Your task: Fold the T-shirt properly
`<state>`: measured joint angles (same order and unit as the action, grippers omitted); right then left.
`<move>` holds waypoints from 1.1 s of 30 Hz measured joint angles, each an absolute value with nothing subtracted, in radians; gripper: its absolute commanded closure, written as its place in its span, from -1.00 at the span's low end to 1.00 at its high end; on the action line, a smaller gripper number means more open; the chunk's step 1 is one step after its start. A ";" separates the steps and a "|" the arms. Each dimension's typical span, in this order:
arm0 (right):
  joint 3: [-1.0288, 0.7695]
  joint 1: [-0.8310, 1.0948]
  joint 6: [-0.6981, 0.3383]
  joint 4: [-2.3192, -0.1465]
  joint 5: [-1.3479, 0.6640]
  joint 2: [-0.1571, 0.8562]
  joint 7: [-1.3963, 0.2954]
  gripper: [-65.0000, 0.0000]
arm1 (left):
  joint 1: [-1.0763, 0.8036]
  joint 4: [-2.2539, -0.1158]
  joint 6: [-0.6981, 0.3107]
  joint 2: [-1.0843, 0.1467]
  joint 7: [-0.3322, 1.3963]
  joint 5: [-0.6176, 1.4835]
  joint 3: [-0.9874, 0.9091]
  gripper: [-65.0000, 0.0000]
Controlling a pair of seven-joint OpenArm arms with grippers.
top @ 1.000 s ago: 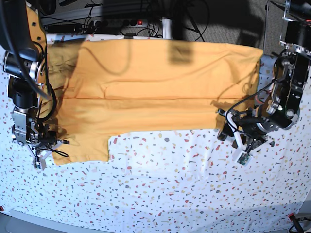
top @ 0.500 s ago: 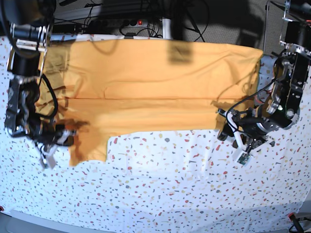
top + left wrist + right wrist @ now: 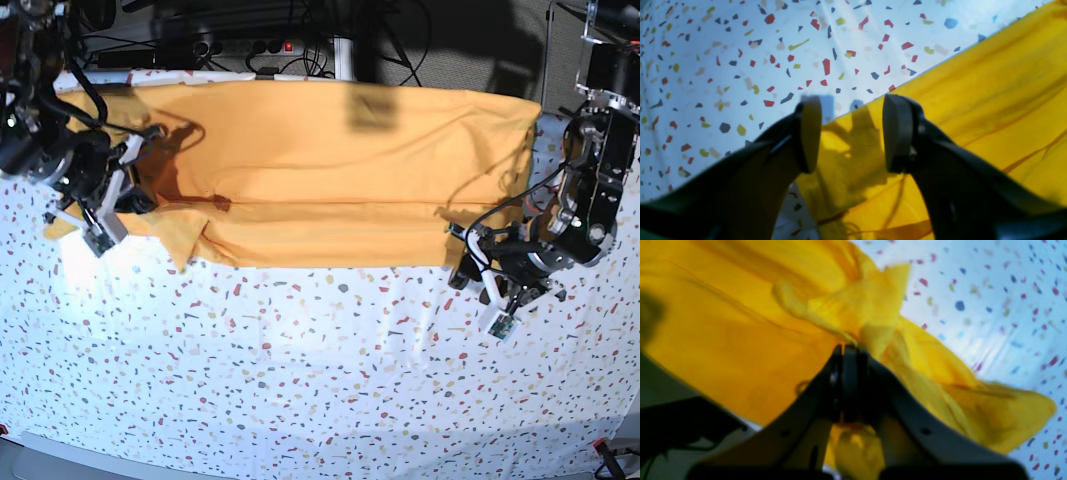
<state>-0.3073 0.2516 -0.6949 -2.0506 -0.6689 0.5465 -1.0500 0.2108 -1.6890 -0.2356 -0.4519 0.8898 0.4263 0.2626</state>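
The yellow-orange T-shirt point(image 3: 330, 170) lies spread across the back half of the table, with a long crease running sideways through it. On the left of the base view my right gripper point(image 3: 140, 195) is shut on a bunched fold of the T-shirt point(image 3: 723, 340), lifted off the cloth; the closed fingertips point(image 3: 846, 353) pinch the fabric. My left gripper point(image 3: 460, 268) hovers low at the shirt's front right corner. Its fingers point(image 3: 810, 133) stand open over the edge of the T-shirt point(image 3: 990, 100) with nothing gripped between them.
A white speckled cloth point(image 3: 330, 380) covers the table, its front half showing bare. Cables and a power strip point(image 3: 260, 47) run behind the back edge. The left arm's upper links point(image 3: 600, 150) stand at the right edge.
My right gripper has risen and swung toward the back and right, carrying the shirt's front left flap with it. That flap no longer lies on the cloth. The left arm has not moved.
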 measured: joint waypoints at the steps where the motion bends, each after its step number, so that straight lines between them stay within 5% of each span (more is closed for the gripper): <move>1: -0.330 0.283 -0.696 -2.070 -0.693 0.546 -1.065 1.00 | 0.211 -1.689 -0.236 -0.452 0.890 0.429 0.263 0.10; 13: -0.483 0.485 -0.696 -2.131 -0.732 0.546 -1.097 1.00 | 0.211 -1.689 -0.236 -0.452 0.890 0.430 0.263 0.10; 33: -0.483 0.563 -0.696 -2.019 -0.448 0.546 -0.973 1.00 | 0.211 -1.689 -0.236 -0.452 0.890 0.430 0.263 0.10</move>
<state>-0.4828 0.5629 -0.6964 -2.0193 -0.4477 0.5461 -0.9733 0.2111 -1.6890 -0.2356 -0.4522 0.8898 0.4301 0.2626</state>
